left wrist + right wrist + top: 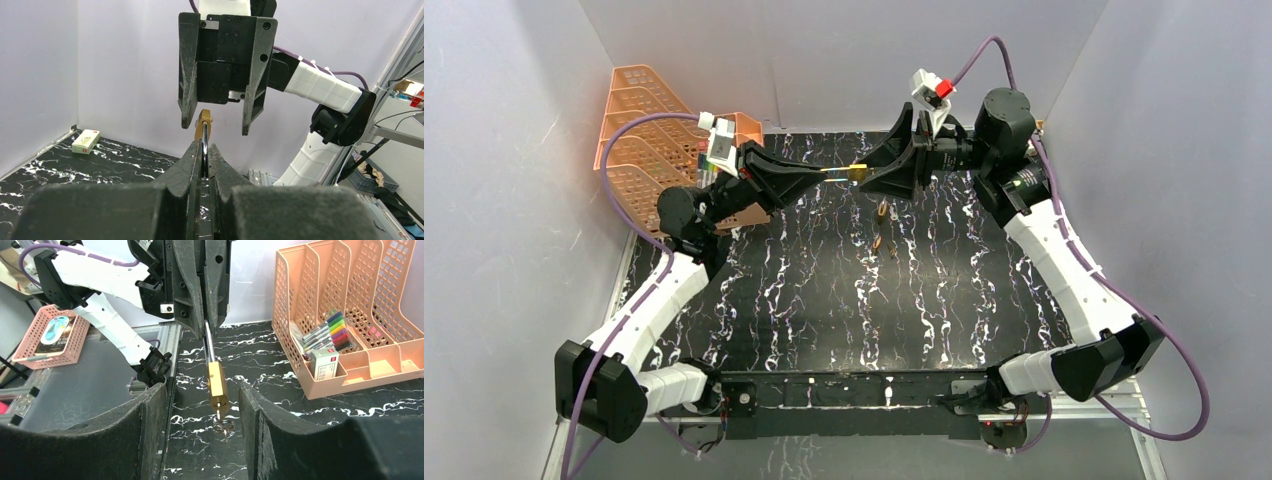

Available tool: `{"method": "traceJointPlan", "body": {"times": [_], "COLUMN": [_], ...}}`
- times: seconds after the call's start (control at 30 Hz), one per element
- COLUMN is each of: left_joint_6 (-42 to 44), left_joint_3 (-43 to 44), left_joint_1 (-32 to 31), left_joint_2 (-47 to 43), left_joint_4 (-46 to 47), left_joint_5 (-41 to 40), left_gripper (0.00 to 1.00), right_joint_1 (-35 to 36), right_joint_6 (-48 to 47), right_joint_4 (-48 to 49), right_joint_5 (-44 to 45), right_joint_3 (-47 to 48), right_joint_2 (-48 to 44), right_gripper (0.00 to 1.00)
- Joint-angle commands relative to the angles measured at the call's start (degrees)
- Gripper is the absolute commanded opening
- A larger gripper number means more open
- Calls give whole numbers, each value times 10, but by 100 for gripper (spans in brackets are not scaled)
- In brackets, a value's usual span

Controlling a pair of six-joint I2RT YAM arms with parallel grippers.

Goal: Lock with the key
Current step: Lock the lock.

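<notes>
A brass padlock (pixel 217 385) hangs in the air above the black marbled table (pixel 824 300). My left gripper (pixel 207 325) is shut on its steel shackle (pixel 209 347). A key (pixel 218 414) sits in the lock's lower end, and its ring (pixel 224 427) dangles below. My right gripper (pixel 201 390) is open, one finger on each side of the lock body and key, with a gap on both sides. The left wrist view has the padlock (pixel 203 125) sticking out past my shut left gripper (pixel 205 150), between the right gripper's fingers (pixel 188 100). From above, the lock (pixel 856 172) bridges both grippers.
An orange mesh file organiser (pixel 649 130) stands at the back left, holding markers (pixel 327 332) and a small box (pixel 325 362). Small brass pieces (pixel 880 225) lie on the table under the grippers. A small white box (pixel 86 141) lies near a wall. A pink basket (pixel 50 335) sits off the table.
</notes>
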Motion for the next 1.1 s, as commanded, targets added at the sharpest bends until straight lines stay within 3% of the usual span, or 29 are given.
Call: {"method": "traceJointPlan", "body": {"times": [0.0,0.47,0.53,0.6,0.77,0.8,0.87,0.93,0.97,1.07], "left_joint_6": [9,10,10,9,3,1,-4,-10,-13,-24], "left_joint_3": [27,23,22,21,15,16,17,22,26,47], "left_joint_1": [1,1,1,1,1,1,1,1,1,2], "left_joint_2": [-9,-11,-10,-8,-11,-12,-16,-21,-23,-28], "left_joint_4": [39,39,40,40,40,41,41,39,39,28], "left_joint_5": [-16,-14,-14,-12,5,12,25,41,50,80], "left_gripper": [0,0,0,0,2,17,61,92,97,98], "right_joint_1": [-1,-1,-1,0,-1,-1,-1,-2,-4,-24], "right_joint_6": [7,31,33,33,44,44,39,23,15,19], "right_joint_4": [27,63,63,62,82,83,74,49,36,25], "right_joint_5": [-11,-27,-28,-26,-31,-33,-36,-41,-48,-85], "right_joint_3": [5,-4,-3,-4,-13,-13,-8,4,11,25], "right_joint_2": [6,16,16,16,13,13,9,6,5,0], "right_gripper": [62,44,32,1,0,0,0,0,0,0]}}
